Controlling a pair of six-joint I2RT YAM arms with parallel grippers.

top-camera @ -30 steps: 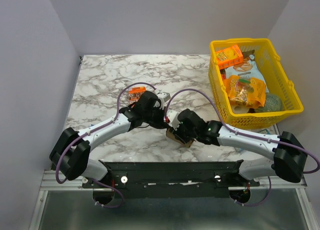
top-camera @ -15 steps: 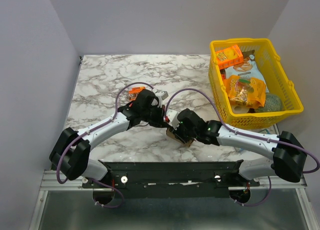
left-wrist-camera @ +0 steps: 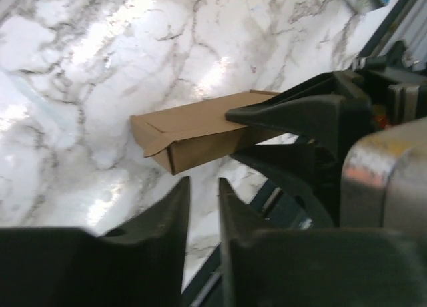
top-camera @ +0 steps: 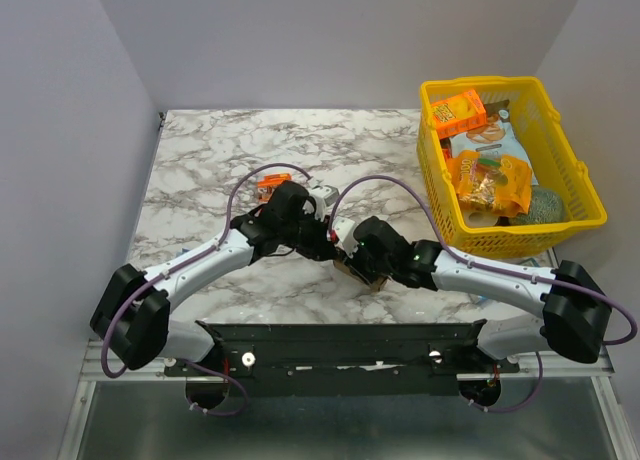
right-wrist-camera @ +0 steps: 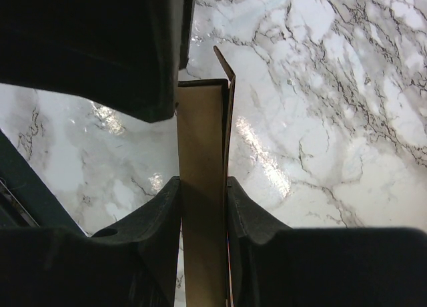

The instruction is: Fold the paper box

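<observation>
Right end effector point(right-wrist-camera: 203, 187) pinched the box point(left-wrist-camera: 193, 133); left end effector point(left-wrist-camera: 204, 187), nearly pressed together, seemingly empty, could shove the box askew in that grip

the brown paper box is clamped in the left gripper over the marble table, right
Not quite: the brown paper box is clamped in the right gripper, not the left. The right wrist view shows its fingers pressed against both sides of the box. In the left wrist view the left gripper is nearly shut on nothing. It is over the marble table.
</observation>
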